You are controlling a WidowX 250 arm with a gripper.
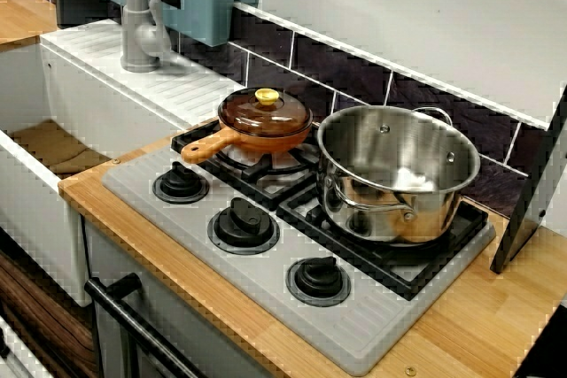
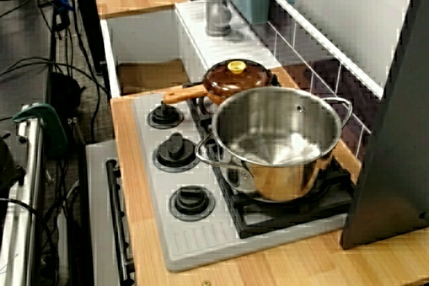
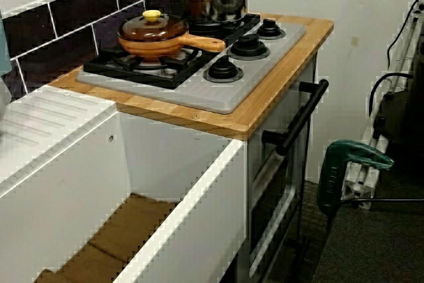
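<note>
Three views, no pincer in any, so I cannot tell its opening, its hold or the arm's pose. A dark slanted slab (image 1: pixel 532 192), cut off at the frame edge, stands just beside the steel pot (image 1: pixel 399 174), which sits on the stove (image 1: pixel 372 325) next to the lidded brown pan (image 1: pixel 264 119).

Pincer out of view
</note>
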